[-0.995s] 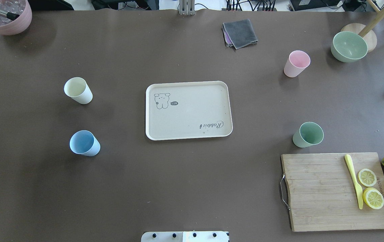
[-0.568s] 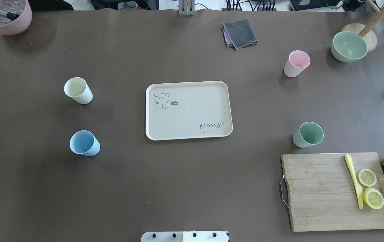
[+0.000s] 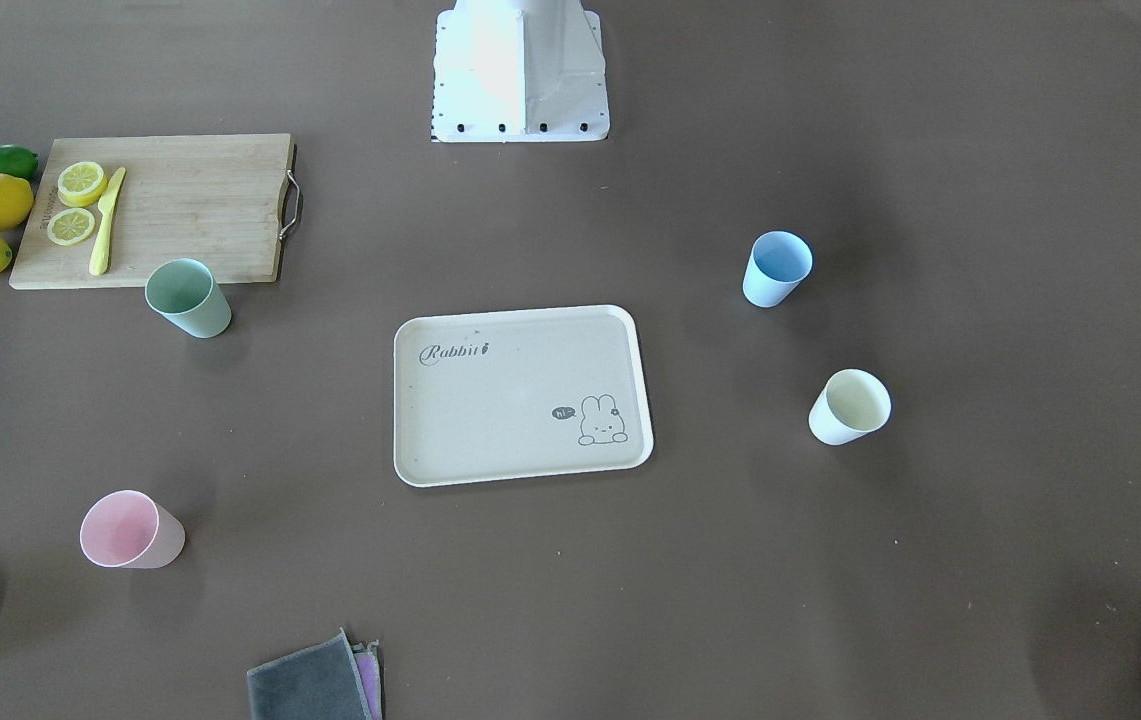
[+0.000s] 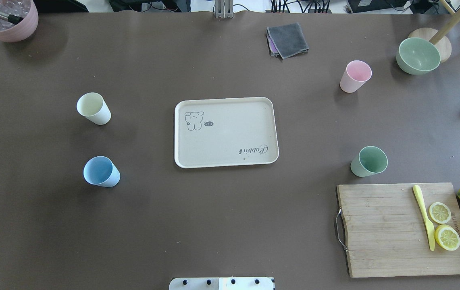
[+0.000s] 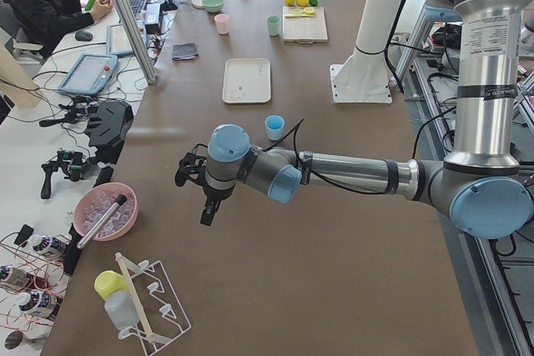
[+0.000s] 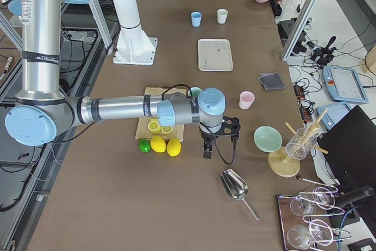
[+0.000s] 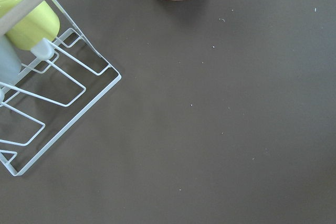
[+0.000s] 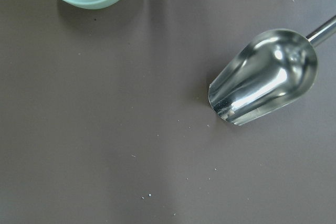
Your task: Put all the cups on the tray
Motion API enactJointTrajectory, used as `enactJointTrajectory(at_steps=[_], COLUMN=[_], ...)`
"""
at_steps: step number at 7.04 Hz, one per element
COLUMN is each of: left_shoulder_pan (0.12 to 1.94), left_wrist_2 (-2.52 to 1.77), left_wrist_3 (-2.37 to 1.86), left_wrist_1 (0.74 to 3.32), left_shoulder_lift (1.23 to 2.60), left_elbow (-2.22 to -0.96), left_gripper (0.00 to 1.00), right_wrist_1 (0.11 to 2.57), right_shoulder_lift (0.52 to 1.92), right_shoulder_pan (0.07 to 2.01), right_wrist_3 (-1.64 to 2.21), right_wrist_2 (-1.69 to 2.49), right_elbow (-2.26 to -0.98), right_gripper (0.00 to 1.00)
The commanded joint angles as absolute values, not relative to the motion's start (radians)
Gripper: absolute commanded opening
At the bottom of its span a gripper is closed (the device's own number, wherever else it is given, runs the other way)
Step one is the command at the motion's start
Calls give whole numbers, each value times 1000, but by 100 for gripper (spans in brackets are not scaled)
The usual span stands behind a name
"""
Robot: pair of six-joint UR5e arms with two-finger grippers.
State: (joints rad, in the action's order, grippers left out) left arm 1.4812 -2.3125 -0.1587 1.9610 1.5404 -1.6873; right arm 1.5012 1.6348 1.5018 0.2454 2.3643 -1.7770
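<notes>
The cream tray (image 4: pixel 230 135) lies bare at the table's middle, also in the front view (image 3: pixel 510 400). Four cups stand upright on the table around it. The cream-yellow cup (image 4: pixel 93 108) and blue cup (image 4: pixel 101 171) are to its left. The pink cup (image 4: pixel 355 76) and green cup (image 4: pixel 369 161) are to its right. My left gripper (image 5: pixel 205 216) hangs over bare table far from the cups, near a pink bowl. My right gripper (image 6: pixel 207 150) hangs beyond the lemons near the green bowl. Both are open.
A wooden cutting board (image 4: pixel 391 229) with a yellow knife and lemon slices lies front right, whole lemons beside it. A green bowl (image 4: pixel 418 55), grey cloth (image 4: pixel 287 39) and pink bowl (image 4: pixel 6 20) stand at the back. A metal scoop (image 8: pixel 265 77) and a wire rack (image 7: pixel 47 93) lie under the wrists.
</notes>
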Motion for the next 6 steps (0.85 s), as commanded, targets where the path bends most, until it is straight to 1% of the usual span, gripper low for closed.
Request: enactJointTrajectory(at_steps=[1, 2, 4, 6], left_shoulder_pan=[1428, 1396, 1358, 1249], left_wrist_2=[-2325, -2327, -2332, -2300], left_wrist_3=[-216, -239, -306, -650], left_wrist_1=[2097, 2127, 2135, 2167], left_shoulder_lift=[1545, 1557, 1612, 1632], left_elbow=[-1707, -1712, -1707, -1730], left_gripper=[98, 98, 98, 98], right_wrist_1=[1418, 1419, 1393, 1281], right_shoulder_lift=[1614, 1611, 1591, 1604], right_shoulder_pan=[1499, 1485, 1427, 1359], right_wrist_3=[259, 350, 371, 430], right_wrist_2=[2359, 2367, 2368, 2373], right_elbow=[-1802, -1802, -1801, -1799], right_gripper=[100, 100, 100, 100])
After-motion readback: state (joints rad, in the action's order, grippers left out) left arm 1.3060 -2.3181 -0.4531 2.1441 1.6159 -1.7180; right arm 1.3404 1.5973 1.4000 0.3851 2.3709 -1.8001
